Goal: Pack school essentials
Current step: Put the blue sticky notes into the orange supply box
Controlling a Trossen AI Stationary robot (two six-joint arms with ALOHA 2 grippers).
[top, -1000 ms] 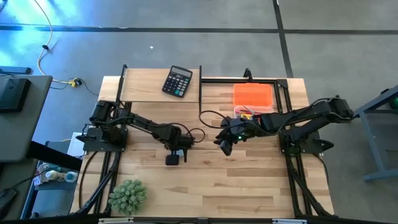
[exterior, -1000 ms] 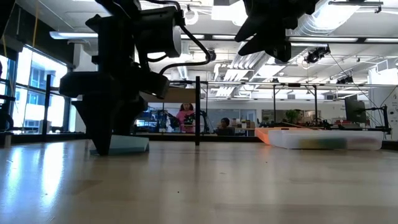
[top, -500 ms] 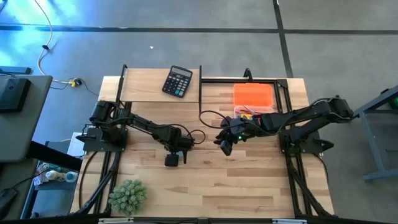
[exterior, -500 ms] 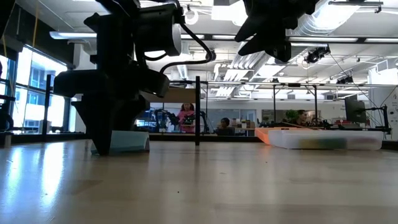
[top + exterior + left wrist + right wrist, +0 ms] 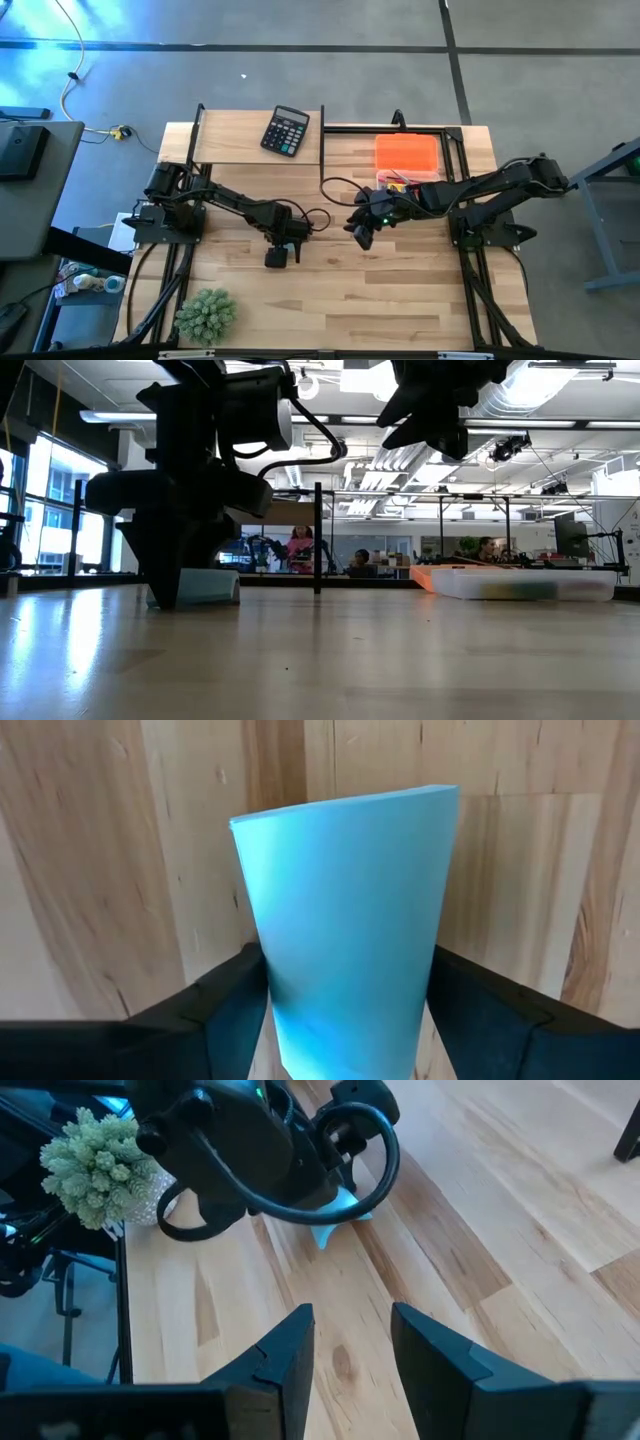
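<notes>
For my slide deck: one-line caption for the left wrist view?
Left hand closing on the pale blue note pad above the wooden table.

A pale wood-plank worktop (image 5: 340, 290) stands on a grey concrete floor (image 5: 300, 70) crossed by dark seams. A dark desk (image 5: 30, 185) sits beside it, with a yellow cable (image 5: 70, 85) trailing over the floor. The low view looks into an open hall: white ceiling ducts (image 5: 560, 405), strip lights (image 5: 110, 417), and tall windows (image 5: 55, 510) bright with daylight. Far back, people (image 5: 300, 548) sit among benches and metal frames (image 5: 480, 500).
</notes>
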